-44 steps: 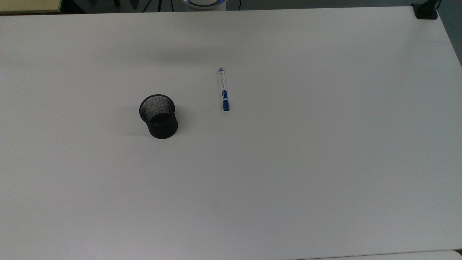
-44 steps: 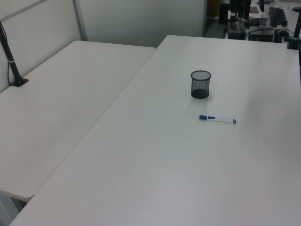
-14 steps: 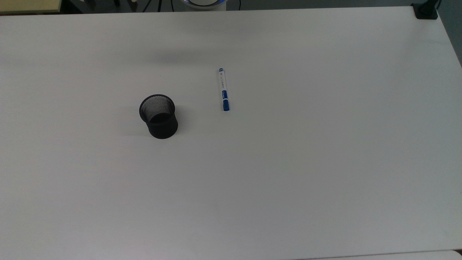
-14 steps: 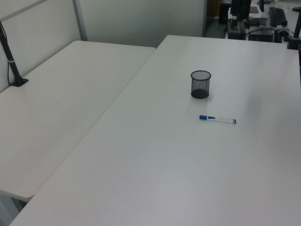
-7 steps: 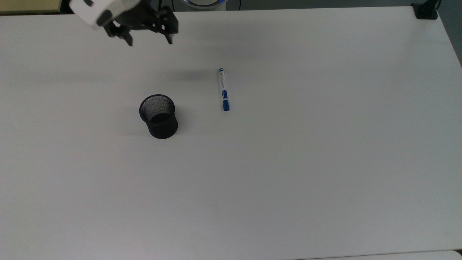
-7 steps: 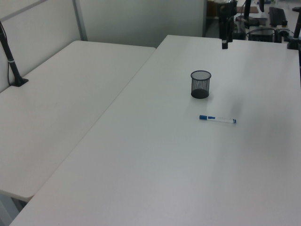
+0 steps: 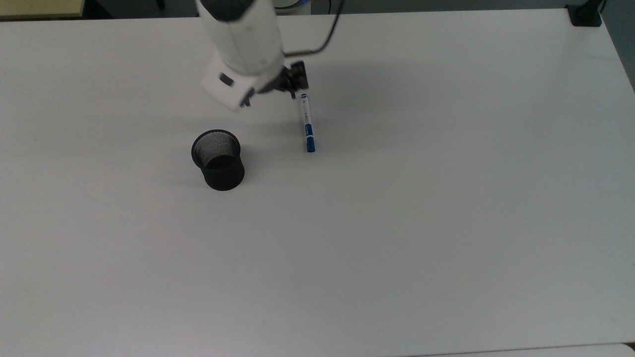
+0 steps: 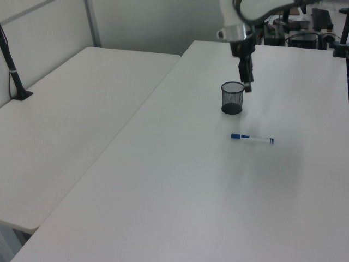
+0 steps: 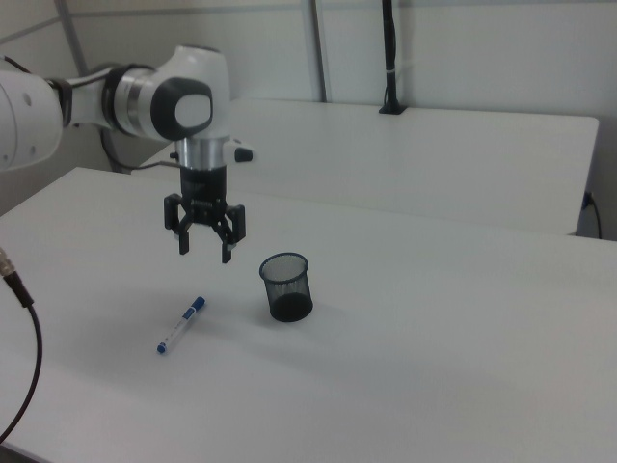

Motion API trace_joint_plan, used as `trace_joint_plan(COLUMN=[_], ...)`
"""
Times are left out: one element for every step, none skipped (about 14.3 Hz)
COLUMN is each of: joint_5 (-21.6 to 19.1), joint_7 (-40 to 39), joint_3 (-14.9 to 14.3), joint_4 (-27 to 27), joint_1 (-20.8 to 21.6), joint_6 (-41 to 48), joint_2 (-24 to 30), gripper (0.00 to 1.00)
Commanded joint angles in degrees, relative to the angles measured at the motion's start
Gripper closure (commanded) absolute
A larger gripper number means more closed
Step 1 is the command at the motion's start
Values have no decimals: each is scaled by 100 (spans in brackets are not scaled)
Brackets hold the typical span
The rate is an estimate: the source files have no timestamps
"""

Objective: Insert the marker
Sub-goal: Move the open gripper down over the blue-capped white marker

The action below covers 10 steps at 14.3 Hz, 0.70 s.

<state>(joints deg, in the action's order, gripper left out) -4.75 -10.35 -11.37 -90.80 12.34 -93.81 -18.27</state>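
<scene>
The marker (image 7: 307,123) is a slim white pen with a blue cap and lies flat on the white table (image 7: 446,223); I also see the marker (image 8: 252,138) (image 9: 180,325) in the side views. The black mesh cup (image 7: 217,159) (image 8: 232,97) (image 9: 285,286) stands upright at the top view's left of the marker. My gripper (image 9: 204,251) hangs open above the table with nothing between its fingers. In the right view it is above and behind the marker, to the cup's left. In the top view one finger (image 7: 297,79) shows just above the marker's white end.
A second white table (image 8: 65,125) adjoins at the left view's left, with a black clamped post (image 8: 13,71) on it. A black clamp (image 7: 585,15) sits at the top view's upper right corner. A cable (image 9: 24,386) hangs at the right view's left edge.
The arm has swung in from the top view's upper left and lowered, so the gripper now hangs by the marker's white end. Marker and cup have not moved.
</scene>
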Motion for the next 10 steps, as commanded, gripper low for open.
trace_joint_plan(joint_5=[158,185,194,194,220,264,290,291,299,299], joint_7=[586,587,587,587,587,595,596,596,604,613], joint_3=[-67,-67,-58,-58,-67,-58,-67,-58,-67,-67], joint_4=[-288,-376,-412,-473,-508,-552,-588,-597,-605,-623], joint_1=[374,383,383,427,488,532,576,611,673,751], joint_6=[-829,-936,-963,-981,-990,-990,-990,-998,-999,-1086], joint_2=[-247,-247,-256,-343,-396,-449,-475,-511,-607,-695], gripper=[13,14,17,22,26,30,32,33,36,42])
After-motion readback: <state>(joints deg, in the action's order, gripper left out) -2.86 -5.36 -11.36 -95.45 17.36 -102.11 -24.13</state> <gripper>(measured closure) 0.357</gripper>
